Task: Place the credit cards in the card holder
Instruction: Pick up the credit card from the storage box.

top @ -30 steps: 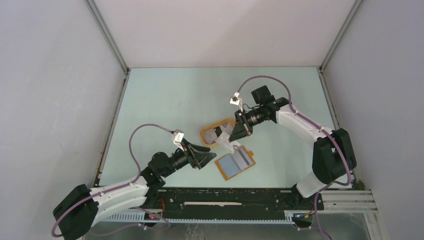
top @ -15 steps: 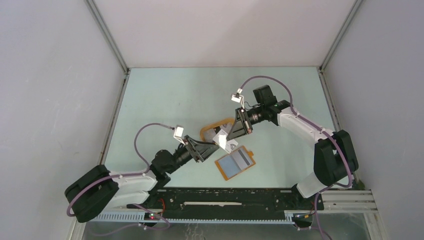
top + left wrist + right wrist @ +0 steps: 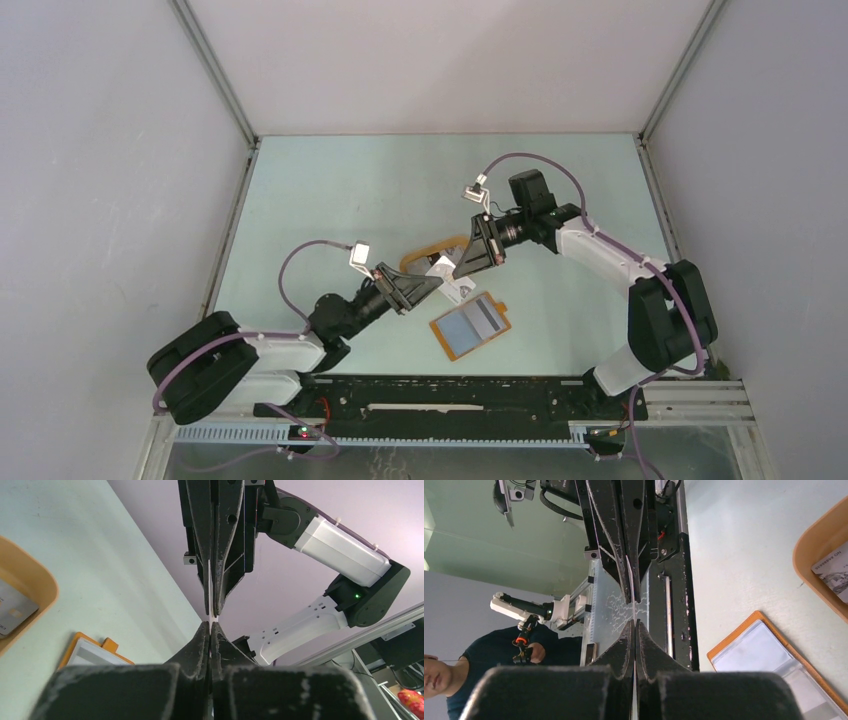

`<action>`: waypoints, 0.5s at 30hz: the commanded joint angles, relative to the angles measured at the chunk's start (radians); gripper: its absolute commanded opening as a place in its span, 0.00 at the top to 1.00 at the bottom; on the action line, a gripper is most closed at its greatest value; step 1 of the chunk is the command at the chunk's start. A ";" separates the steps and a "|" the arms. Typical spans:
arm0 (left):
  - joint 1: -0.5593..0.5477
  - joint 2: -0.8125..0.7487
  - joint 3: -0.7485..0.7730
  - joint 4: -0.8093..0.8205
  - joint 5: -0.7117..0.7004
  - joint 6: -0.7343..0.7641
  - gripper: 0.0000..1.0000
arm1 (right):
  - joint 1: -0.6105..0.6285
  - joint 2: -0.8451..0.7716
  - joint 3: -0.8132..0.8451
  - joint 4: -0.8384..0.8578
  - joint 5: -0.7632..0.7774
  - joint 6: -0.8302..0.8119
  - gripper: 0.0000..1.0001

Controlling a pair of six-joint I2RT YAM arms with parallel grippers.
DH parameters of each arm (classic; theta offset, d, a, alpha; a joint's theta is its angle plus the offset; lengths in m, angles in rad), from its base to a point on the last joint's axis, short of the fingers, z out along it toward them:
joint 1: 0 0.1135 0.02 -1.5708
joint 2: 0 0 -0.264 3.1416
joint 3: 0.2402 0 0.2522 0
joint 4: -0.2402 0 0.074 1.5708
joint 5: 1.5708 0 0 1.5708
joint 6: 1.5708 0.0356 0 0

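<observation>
**Top view.** The card [image 3: 455,287] hangs in the air between the two arms, above the table [image 3: 330,200]. It is just beyond the open card holder [image 3: 470,325] and beside the orange tray [image 3: 412,262]. The left pincer [image 3: 432,283] and the right pincer [image 3: 462,266] meet on it from opposite sides. Its long axis seems to run across the line between the pincers, upper left to lower right. It is tilted so that only part of a pale face shows.

**Left wrist view.** The left pincer [image 3: 210,625] is pressed together on the near edge of the card [image 3: 209,605], which shows only as a thin white line. The right pincer [image 3: 214,611] is clamped on the far edge. Only a narrow strip of card sits in the left jaws. If the right side lets go now, the card could pivot or slip out and drop short of the card holder [image 3: 92,652]. Spare cards [image 3: 12,612] lie in the tray [image 3: 42,587].

**Right wrist view.** The right pincer [image 3: 634,622] is closed on the edge-on card [image 3: 634,611], tip to tip with the left pincer [image 3: 636,599]. While both grip it, any pull or twist by either arm could bend the thin plastic or drag it askew. It would then reach the pocket of the card holder [image 3: 764,655] crooked. How much card lies in each grip cannot be made out.
</observation>
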 commanded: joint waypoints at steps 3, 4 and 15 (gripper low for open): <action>-0.005 -0.016 0.021 0.058 -0.004 0.034 1.00 | -0.004 -0.060 -0.005 0.015 -0.004 -0.016 0.86; -0.004 -0.023 0.012 0.054 -0.012 0.041 1.00 | -0.005 -0.071 -0.004 0.004 0.011 -0.032 0.74; -0.082 -0.091 -0.117 -0.069 -0.157 -0.019 1.00 | -0.049 -0.290 0.064 -0.351 0.446 -0.569 0.48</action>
